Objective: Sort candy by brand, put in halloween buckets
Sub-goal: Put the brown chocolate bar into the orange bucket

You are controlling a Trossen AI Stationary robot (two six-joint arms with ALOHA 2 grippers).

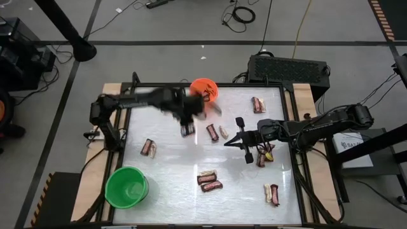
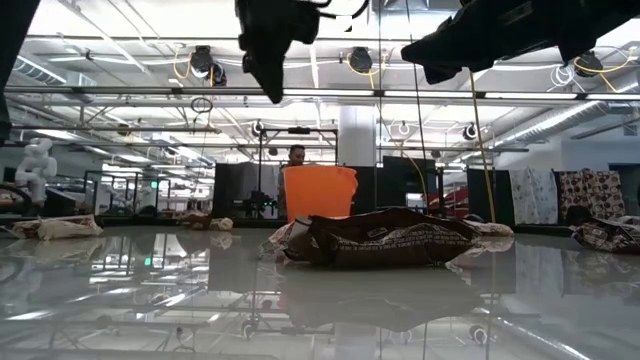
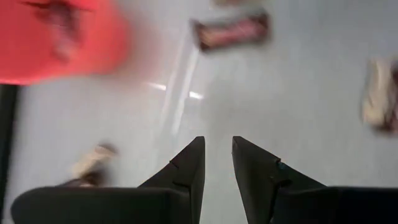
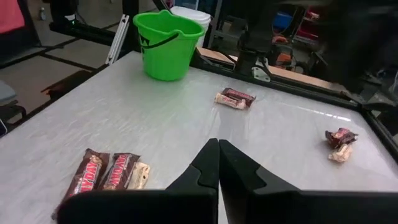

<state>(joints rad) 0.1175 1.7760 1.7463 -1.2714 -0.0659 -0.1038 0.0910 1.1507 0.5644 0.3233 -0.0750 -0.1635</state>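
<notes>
The orange bucket [image 1: 204, 89] stands at the table's far edge and shows in the low view as the orange bucket [image 2: 320, 193]. The green bucket [image 1: 127, 186] stands at the near left corner. Wrapped candy lies scattered: a brown bar [image 1: 212, 132] beside a pale piece [image 1: 223, 132], a near-centre group of three, and others. My left gripper [image 1: 187, 127] hovers above the table just near-left of the orange bucket, narrowly open and empty [image 3: 217, 144]. My right gripper [image 1: 230, 141] hangs over the table's right half, shut and empty [image 4: 218, 144].
More candy lies at the far right [image 1: 257, 105], under the right arm [image 1: 264, 156], at the near right [image 1: 272, 194] and on the left [image 1: 148, 147]. A dark wrapper [image 2: 385, 240] lies close to the low camera. Bare table spreads between the green bucket and the centre.
</notes>
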